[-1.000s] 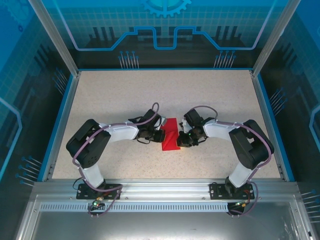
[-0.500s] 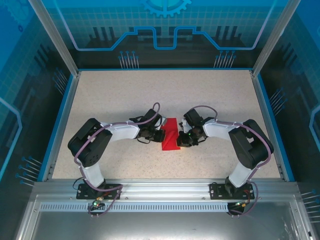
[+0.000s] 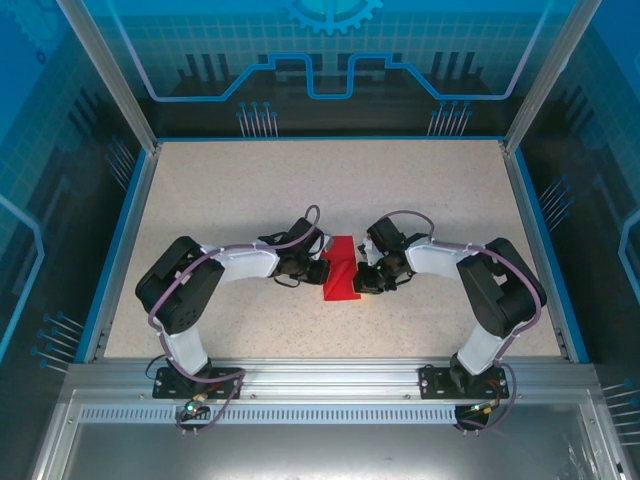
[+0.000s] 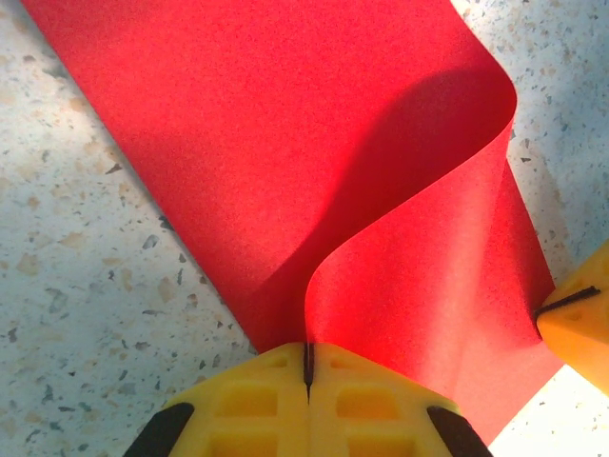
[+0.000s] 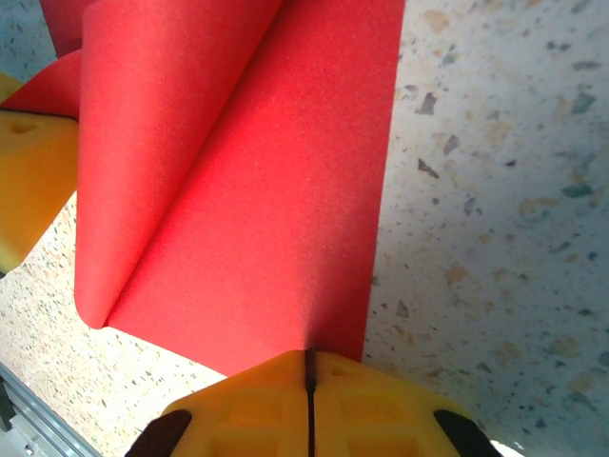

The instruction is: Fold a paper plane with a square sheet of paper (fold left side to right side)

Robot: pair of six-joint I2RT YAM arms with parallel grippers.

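The left gripper (image 4: pixel 307 373) is clenched on the curled edge of the red square sheet of paper (image 4: pixel 285 143). The right gripper (image 5: pixel 309 376) pinches its opposite edge. The sheet lies mid speckled beige tabletop (image 3: pixel 300 190), walled by blue patterned panels (image 3: pixel 330 60).

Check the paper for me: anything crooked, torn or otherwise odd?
No tear shows, but the red paper is not lying flat: its folded-over layer bulges up in a soft curve instead of a sharp crease. The left hand and right hand are each shut on an edge of it.
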